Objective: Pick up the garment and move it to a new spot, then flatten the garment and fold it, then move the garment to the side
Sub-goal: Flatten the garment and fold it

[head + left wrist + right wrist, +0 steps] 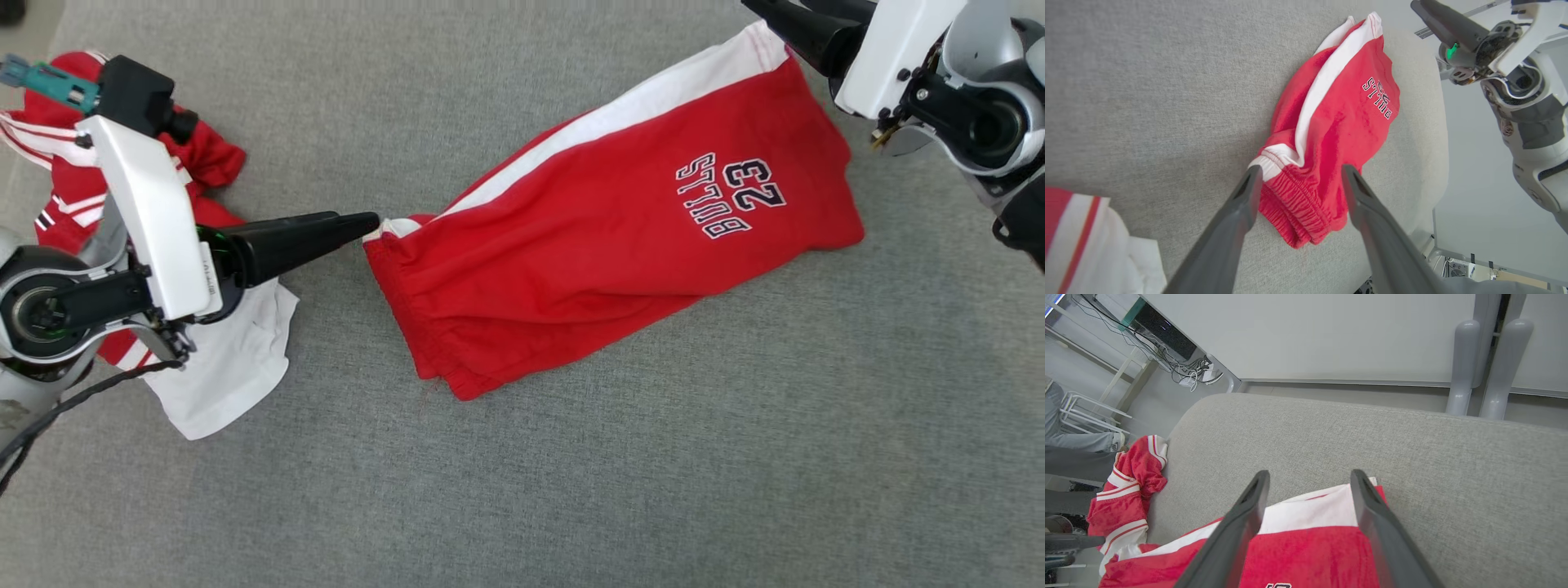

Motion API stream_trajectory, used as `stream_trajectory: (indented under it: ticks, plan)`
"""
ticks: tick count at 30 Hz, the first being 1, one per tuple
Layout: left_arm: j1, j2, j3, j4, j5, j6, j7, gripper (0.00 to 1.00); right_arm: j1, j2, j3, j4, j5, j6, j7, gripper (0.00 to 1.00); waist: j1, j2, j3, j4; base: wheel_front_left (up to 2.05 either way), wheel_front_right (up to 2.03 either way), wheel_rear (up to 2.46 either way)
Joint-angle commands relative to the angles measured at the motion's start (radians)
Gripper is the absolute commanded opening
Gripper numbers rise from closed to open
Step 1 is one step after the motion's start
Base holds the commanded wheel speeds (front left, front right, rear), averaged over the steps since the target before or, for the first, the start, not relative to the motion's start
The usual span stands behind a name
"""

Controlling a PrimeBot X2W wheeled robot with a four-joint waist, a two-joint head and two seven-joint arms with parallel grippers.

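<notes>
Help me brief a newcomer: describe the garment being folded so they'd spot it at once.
On the wide grey cushion, look to the middle, right of the crumpled heap of clothes. The red shorts lie there folded, with a broad white side stripe, and alone carry the print BULLS 23.

The scene is lit brightly and evenly; only faint, soft shadows are cast beside the red shorts (620,245). Edges are bowed by wide-angle distortion in both wrist views.
</notes>
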Motion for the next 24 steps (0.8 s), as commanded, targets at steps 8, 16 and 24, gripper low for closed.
stream_trajectory:
  ticks: [8, 16, 24]
  plan:
    - [0.033, 0.092, -0.016, -0.002, 0.266, 0.026, -0.196, 1.00, 0.113, -0.018, 0.000, -0.038, -0.078, 0.001, -0.326, 1.00, 0.0000, 0.0000, -0.135, -0.029, 0.00, 0.00, 0.00]
    - [0.168, 0.040, 0.006, -0.066, 0.486, 0.146, -0.606, 1.00, 0.259, -0.038, 0.017, 0.056, -0.071, 0.001, -0.487, 1.00, 0.0000, 0.0000, -0.198, 0.025, 0.00, 0.00, 0.00]
    - [0.325, -0.083, 0.027, -0.156, 0.604, 0.294, -0.897, 1.00, 0.325, -0.026, 0.051, 0.166, -0.036, 0.001, -0.472, 1.00, 0.0000, 0.0000, -0.203, 0.091, 0.00, 0.00, 0.00]
